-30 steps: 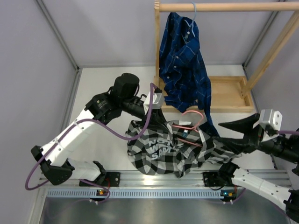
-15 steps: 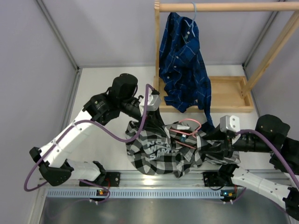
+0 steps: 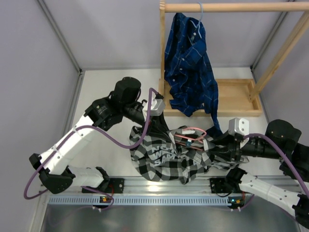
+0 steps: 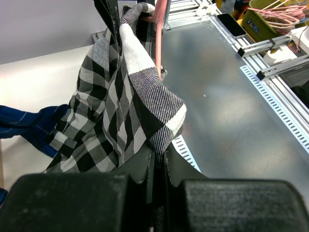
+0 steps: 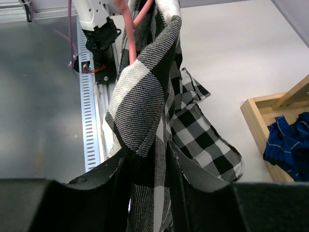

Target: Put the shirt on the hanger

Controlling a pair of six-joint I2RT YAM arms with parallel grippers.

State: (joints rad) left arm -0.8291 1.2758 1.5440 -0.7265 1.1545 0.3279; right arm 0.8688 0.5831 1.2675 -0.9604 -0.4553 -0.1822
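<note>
Left gripper (image 3: 153,120) pinches shirt (image 3: 164,162) near its middle, right gripper (image 3: 213,154) grips its right end, pink hanger (image 3: 193,131) at its far edge | left wrist: jaws tight on checked cloth | right wrist: fingers (image 5: 181,166) squeeze a fold

White table (image 3: 111,77) carries a wooden rack (image 3: 236,96) far right; the shirt (image 3: 164,164) drapes onto its front

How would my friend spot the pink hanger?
Find the wooden rack at the back with the blue shirt. Just in front is a checked shirt; the hanger pokes from it. It's thin pink wire, unlike the pale blue hanger on the rack.
</note>
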